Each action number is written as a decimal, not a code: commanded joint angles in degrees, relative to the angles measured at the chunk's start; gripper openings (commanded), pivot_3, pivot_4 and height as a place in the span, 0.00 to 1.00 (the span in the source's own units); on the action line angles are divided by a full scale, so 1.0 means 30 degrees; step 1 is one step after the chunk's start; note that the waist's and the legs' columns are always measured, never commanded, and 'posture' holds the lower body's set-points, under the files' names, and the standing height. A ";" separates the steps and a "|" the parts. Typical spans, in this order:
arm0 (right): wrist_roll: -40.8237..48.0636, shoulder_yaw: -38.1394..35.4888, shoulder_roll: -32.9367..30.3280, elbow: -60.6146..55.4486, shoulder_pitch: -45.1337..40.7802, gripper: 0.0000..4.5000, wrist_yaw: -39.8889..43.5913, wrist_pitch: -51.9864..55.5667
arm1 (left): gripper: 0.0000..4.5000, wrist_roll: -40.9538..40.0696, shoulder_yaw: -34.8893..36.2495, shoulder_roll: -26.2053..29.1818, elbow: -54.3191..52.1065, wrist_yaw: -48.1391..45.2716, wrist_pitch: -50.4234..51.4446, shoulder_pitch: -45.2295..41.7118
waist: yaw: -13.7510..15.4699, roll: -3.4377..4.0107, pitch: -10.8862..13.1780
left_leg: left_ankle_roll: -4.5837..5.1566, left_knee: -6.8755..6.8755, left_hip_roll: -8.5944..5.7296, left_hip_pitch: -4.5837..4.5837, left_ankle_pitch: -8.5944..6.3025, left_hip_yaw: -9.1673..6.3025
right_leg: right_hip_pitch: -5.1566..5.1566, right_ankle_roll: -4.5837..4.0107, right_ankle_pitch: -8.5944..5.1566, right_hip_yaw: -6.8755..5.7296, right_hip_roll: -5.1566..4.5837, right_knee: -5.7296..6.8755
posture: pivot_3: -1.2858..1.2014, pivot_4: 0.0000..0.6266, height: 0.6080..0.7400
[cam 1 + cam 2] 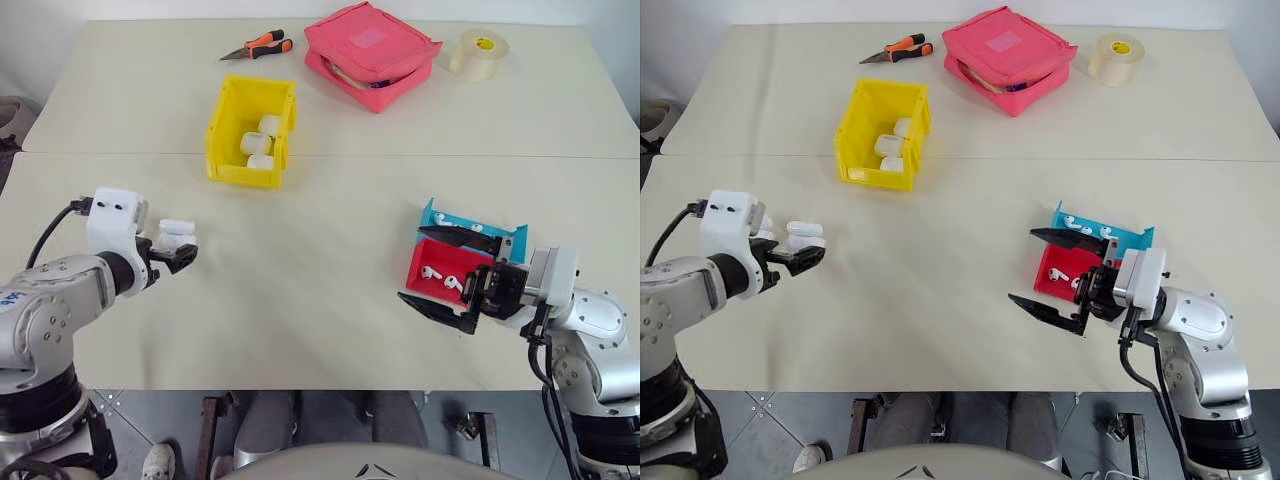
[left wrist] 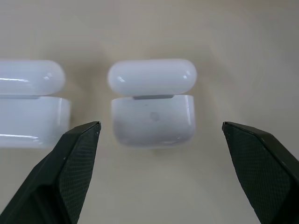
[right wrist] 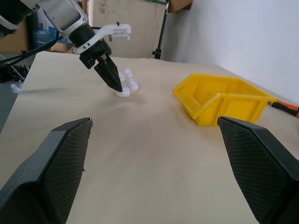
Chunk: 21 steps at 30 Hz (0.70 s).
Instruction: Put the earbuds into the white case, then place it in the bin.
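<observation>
Two white cases (image 1: pixel 176 234) stand side by side on the table at the left, lids lifted. My left gripper (image 1: pixel 182 256) is open just short of them, and in the left wrist view one white case (image 2: pixel 152 105) sits between its fingers (image 2: pixel 70 163), untouched. The earbuds (image 1: pixel 432 272) lie in the red-and-teal tray (image 1: pixel 505 243) at the right. My right gripper (image 1: pixel 411 265) hangs open over that tray's left side, holding nothing. The yellow bin (image 1: pixel 232 120) stands at mid-left further back and holds several white cases (image 1: pixel 258 143).
At the back of the table lie orange-handled pliers (image 1: pixel 258 45), a pink zip pouch (image 1: pixel 372 50) and a roll of tape (image 1: pixel 478 52). The right wrist view shows the bin (image 3: pixel 219 100) and my left gripper (image 3: pixel 112 79) across bare tabletop.
</observation>
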 commanded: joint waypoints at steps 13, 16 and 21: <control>0.0005 -0.0149 0.0211 -0.1465 0.0930 1.00 -0.1015 -0.0171 | 0.99 0.2180 -0.1810 -0.0330 0.1961 0.0011 -0.0152 -0.1660 | 0.0021 -0.0002 0.0001 | -0.0015 -0.0023 0.0009 0.0045 -0.0002 0.0049 | 0.0002 -0.0004 -0.0002 0.0061 0.0021 -0.0001 | 0.52 0.24 1.00; -0.0043 -0.0114 0.0270 -0.1488 0.0951 1.00 -0.1092 -0.0206 | 0.99 0.2465 -0.2187 -0.0114 0.2391 -0.0325 -0.0194 -0.1777 | 0.0019 -0.0002 0.0001 | -0.0015 -0.0024 0.0010 0.0048 -0.0002 0.0052 | 0.0002 -0.0004 -0.0003 0.0063 0.0022 0.0002 | 0.52 0.24 1.00; -0.0154 -0.0193 0.0341 -0.1484 0.0984 1.00 -0.1237 -0.0310 | 0.90 0.2903 -0.2419 0.0029 0.2787 -0.0682 -0.0502 -0.1647 | 0.0034 -0.0002 0.0001 | -0.0015 -0.0025 0.0010 0.0056 -0.0002 0.0058 | 0.0004 -0.0004 -0.0003 0.0071 0.0021 0.0006 | 0.52 0.24 1.00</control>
